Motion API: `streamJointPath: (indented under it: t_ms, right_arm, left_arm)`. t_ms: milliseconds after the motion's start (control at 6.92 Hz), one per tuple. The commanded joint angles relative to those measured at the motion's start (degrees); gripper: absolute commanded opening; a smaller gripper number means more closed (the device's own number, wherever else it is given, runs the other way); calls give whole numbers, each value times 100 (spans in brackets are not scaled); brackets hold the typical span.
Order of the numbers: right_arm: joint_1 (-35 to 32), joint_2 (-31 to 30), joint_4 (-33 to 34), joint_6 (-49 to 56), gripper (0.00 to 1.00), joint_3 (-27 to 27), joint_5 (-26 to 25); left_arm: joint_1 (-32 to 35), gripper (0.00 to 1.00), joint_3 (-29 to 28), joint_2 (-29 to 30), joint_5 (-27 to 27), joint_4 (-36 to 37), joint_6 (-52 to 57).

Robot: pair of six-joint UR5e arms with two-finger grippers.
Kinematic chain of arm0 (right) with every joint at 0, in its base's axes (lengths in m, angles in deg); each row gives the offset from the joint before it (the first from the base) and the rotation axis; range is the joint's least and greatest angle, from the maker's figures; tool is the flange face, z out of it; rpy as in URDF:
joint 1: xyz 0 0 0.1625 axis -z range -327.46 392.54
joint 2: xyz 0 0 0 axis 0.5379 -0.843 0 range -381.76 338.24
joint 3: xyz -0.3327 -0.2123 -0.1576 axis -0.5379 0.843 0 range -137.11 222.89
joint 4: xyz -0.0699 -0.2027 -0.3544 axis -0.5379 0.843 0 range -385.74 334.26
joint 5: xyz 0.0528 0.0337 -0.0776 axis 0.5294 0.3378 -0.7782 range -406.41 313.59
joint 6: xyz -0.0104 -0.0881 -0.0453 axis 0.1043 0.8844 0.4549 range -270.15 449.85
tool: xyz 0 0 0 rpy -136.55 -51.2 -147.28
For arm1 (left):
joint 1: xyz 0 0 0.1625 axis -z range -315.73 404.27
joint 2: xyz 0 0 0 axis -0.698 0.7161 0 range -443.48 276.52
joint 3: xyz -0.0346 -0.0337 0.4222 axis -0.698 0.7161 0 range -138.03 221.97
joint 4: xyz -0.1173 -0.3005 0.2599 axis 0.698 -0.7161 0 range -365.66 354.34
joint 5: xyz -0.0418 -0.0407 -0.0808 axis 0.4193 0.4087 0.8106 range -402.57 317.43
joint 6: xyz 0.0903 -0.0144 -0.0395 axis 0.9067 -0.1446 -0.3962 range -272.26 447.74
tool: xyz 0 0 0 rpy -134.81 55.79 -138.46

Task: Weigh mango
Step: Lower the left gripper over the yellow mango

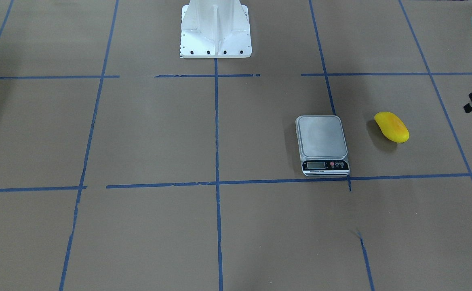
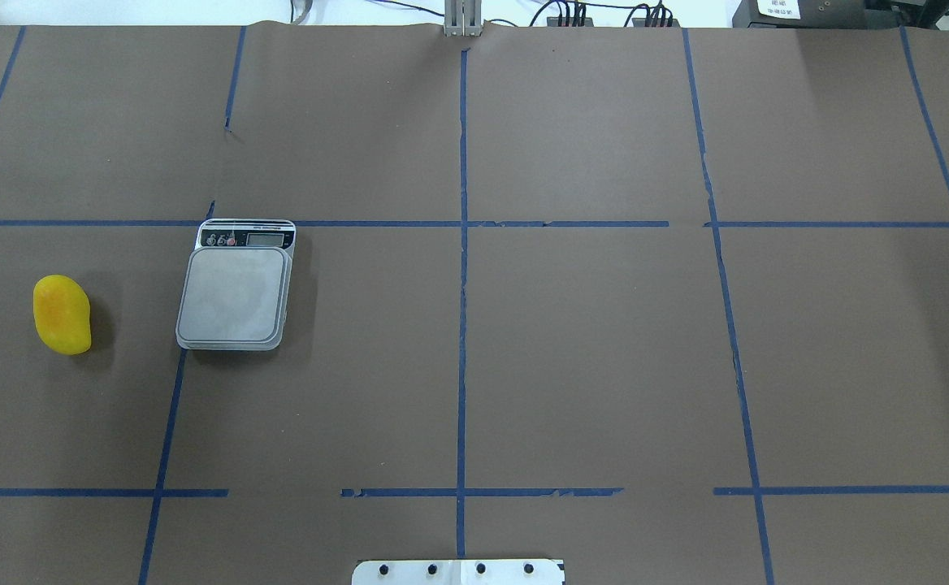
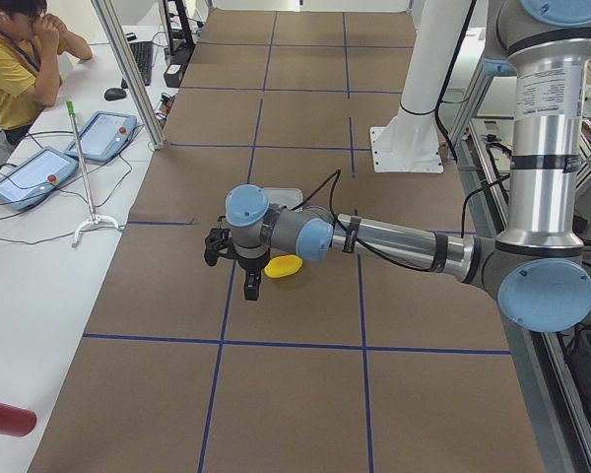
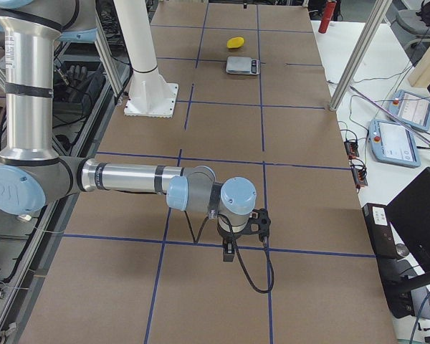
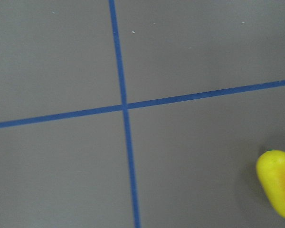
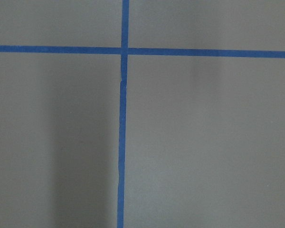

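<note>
Seen from overhead, the mango (image 2: 62, 314) lies on its side at the far left of the brown desk (image 2: 588, 341). It is yellow with an orange blush. To its right, near it but not touching, sits the grey scale (image 2: 235, 294), its button strip on the far side. The mango is on the desk, not on the scale. Blue tape lines (image 2: 462, 325) cross the desk in a grid.

The two side views show the arms, and the front view catches part of the left one. From the robot's left end, the left pincer (image 3: 251, 291) points down near the mango. It is fully open. The left wrist camera catches one end of the mango at its lower right corner.

From the right end, the right pincer (image 4: 228, 252) points down well apart from the scale and the mango. It is fully open. Its wrist camera shows only brown paper and a tape crossing.
</note>
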Motion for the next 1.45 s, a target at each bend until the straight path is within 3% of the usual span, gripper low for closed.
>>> streamJointPath:
  t_ms: [0,434,1157,1301]
  right_arm:
    - [0,0,1,0,100,0,0]
    - [0,0,-8,0,100,0,0]
    - [0,0,-8,0,100,0,0]
    - [0,0,1,0,100,0,0]
  left_arm:
    - [-1174,100,-66,14,-23,-894,-2522]
    - [-1872,100,-450,258,-602,-984,-3023]
    - [-2216,97,-1068,489,-648,-1195,-3005]
    - [-2217,43,-1016,489,-648,-1195,-3023]
